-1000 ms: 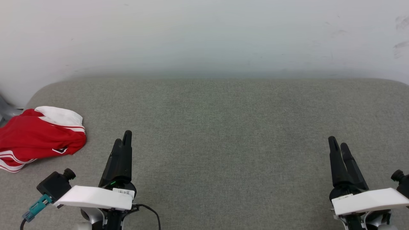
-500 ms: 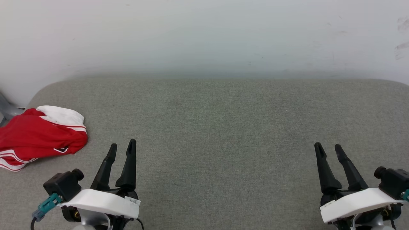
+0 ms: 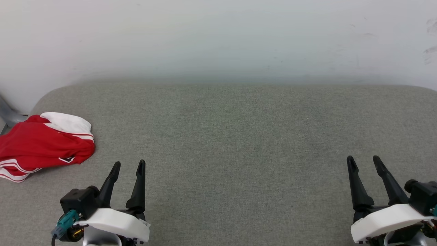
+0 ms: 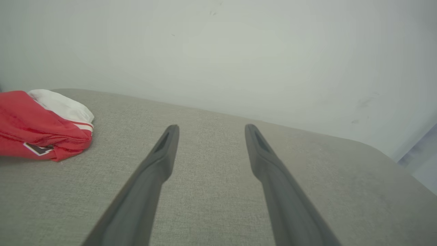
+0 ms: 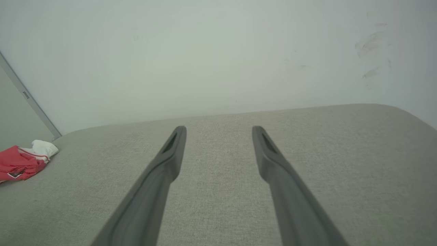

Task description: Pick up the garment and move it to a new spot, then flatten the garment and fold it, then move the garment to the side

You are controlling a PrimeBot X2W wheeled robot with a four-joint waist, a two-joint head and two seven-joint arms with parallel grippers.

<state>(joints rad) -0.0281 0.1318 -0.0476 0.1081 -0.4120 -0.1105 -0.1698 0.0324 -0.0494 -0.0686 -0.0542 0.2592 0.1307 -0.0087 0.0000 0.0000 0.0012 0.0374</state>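
Observation:
The garment (image 3: 44,145), red with a white sleeve and striped trim, lies bunched up at the far left edge of the grey padded surface (image 3: 232,136). It also appears at the left of the left wrist view as the garment (image 4: 41,126), and small at the far left of the right wrist view as the garment (image 5: 22,160). My left gripper (image 3: 129,165) stands open and empty at the lower left, a short way right of and nearer than the garment. My right gripper (image 3: 363,160) stands open and empty at the lower right, far from it.
A white wall (image 3: 218,37) rises directly behind the padded surface. The surface's rounded left corner (image 3: 44,97) lies just behind the garment, with a grey metal bar (image 3: 8,116) beside it. Bare grey cloth stretches between the two grippers.
Both grippers have turned from edge-on to showing their fingers spread, and have drawn back toward the bottom of the head view. The garment has not moved.

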